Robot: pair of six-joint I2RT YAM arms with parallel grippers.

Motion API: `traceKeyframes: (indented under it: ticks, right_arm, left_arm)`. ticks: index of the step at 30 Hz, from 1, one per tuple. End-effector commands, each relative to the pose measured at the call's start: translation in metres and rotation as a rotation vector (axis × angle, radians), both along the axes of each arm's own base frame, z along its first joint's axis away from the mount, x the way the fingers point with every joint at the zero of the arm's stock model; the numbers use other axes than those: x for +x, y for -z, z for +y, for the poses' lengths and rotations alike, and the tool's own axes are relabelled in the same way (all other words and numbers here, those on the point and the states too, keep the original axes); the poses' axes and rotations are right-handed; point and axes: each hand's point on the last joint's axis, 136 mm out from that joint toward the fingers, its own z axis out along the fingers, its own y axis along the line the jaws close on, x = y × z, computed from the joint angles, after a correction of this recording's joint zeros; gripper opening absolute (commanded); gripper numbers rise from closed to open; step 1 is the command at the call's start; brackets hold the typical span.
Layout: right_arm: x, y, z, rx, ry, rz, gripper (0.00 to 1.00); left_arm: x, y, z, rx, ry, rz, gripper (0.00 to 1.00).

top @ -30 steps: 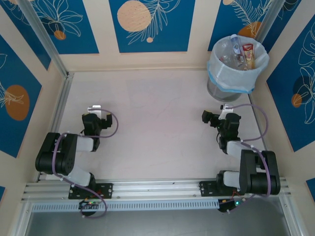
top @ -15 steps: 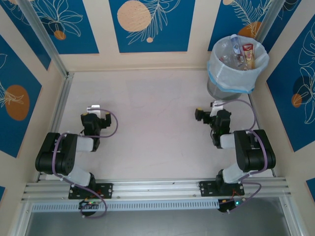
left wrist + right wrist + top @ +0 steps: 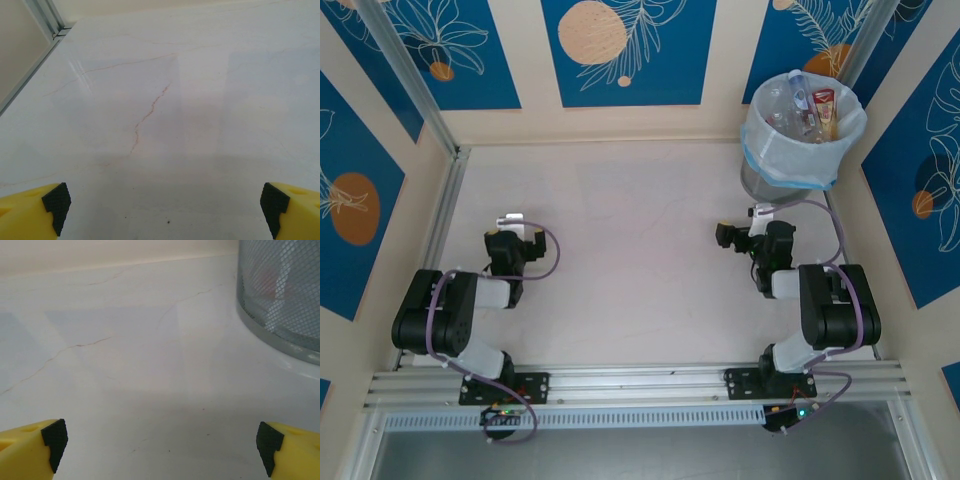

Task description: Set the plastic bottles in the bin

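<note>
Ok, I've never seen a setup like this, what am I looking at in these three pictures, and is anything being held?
These are two robot arms bolted to the near edge of a pale table. One picture looks down from above and behind them. The other two come from cameras on the wrists; the yellow tips in their bottom corners are each arm's own fingers. The left gripper and the right gripper are both open and hold nothing. The plastic bottles sit inside the bin at the table's far right corner; the right wrist camera sees its mesh wall close by.
</note>
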Motion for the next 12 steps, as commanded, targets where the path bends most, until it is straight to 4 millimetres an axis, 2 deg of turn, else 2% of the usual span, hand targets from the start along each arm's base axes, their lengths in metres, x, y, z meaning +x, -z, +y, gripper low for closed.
traceKeyframes:
  ticks: [1, 12]
  right_arm:
    - [-0.0011, -0.0086, 0.0130, 0.009, -0.089, -0.032, 0.99]
    - [-0.0014, -0.0078, 0.0131, 0.004, -0.085, -0.031, 0.99]
  left_arm:
    - [0.0042, -0.0114, -0.0045, -0.008, 0.012, -0.044, 0.99]
    - [0.0042, -0.0113, -0.0052, -0.010, 0.015, -0.044, 0.99]
